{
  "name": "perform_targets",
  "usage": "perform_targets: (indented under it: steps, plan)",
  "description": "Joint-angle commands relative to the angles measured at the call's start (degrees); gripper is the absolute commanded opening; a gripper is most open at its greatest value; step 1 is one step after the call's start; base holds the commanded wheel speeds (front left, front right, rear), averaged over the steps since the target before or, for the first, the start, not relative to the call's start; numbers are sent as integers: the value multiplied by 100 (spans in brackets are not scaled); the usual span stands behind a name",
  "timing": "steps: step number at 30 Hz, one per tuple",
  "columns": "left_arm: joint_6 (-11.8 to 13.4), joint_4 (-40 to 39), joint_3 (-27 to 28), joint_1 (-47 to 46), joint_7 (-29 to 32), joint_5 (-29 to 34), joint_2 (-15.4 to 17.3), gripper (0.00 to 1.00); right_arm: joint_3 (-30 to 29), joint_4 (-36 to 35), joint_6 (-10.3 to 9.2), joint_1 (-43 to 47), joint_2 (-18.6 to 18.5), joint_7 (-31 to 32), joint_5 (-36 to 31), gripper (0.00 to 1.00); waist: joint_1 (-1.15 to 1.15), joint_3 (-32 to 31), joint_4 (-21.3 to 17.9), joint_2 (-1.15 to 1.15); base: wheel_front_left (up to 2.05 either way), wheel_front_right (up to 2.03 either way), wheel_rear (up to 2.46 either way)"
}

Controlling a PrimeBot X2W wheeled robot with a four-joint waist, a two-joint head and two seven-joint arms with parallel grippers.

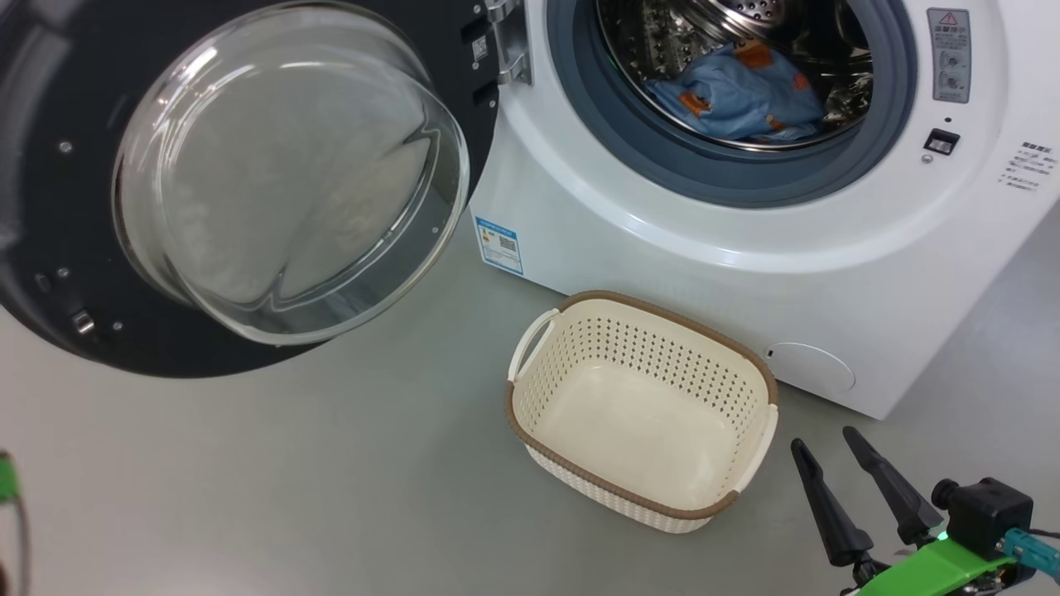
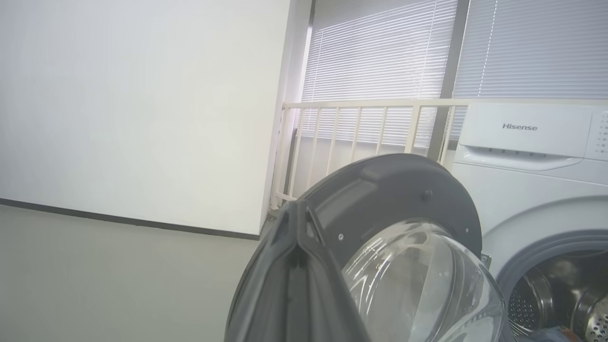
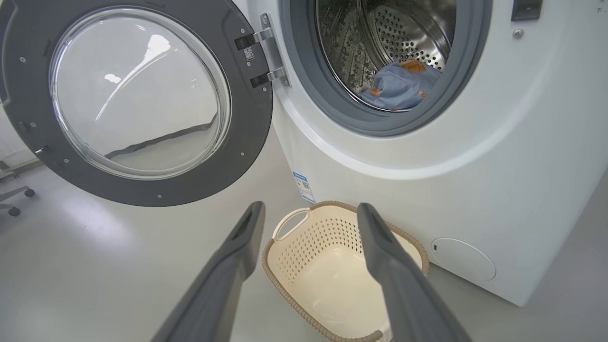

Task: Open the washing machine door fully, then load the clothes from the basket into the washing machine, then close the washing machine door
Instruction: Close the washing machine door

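**Basket (image 1: 654, 348) empty, washing machine door (image 1: 290, 174) wide open**

Right gripper (image 1: 822, 439) hovers near the basket, fingers spread, holding nothing; left gripper (image 2: 297, 211) is clenched on nothing; farther off, the clothes (image 1: 733, 95) lie in the drum of the washing machine (image 1: 662, 240).

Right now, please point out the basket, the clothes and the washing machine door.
basket (image 1: 646, 348): head view, perforated back wall.
clothes (image 1: 729, 95): head view, blue fabric.
washing machine door (image 1: 50, 232): head view, black frame.
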Motion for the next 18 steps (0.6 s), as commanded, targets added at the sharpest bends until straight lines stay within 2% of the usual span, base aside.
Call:
perform_targets:
  steps: [1, 5, 9, 14, 18]
  plan:
    - [-27, -84, 227, -394, -36, -191, 431, 0, 62, -178, 9, 68, -14, -28, -107, 100, 0, -32, -80, 0, 0, 0, 0]
    - [-29, 202, 223, -1018, -36, -625, 1253, 0, -16, -249, 9, 161, 61, -28, -155, 100, 0, 7, -293, 0, 0, 0, 0]
    - [-29, 828, 229, -1622, -36, -1249, 1878, 0, -41, -290, 9, 179, 85, -28, -188, 100, 0, 102, -484, 0, 0, 0, 0]
    - [-30, 1961, -80, -2385, 47, -2246, 2549, 0, -45, -309, 9, 131, 33, -28, -212, 100, 0, 279, -646, 0, 0, 0, 0]
    - [-30, 2842, -329, -2984, 502, -3131, 2934, 0, -40, -332, 9, 62, -29, -28, -235, 100, 0, 434, -738, 0, 0, 0, 0]
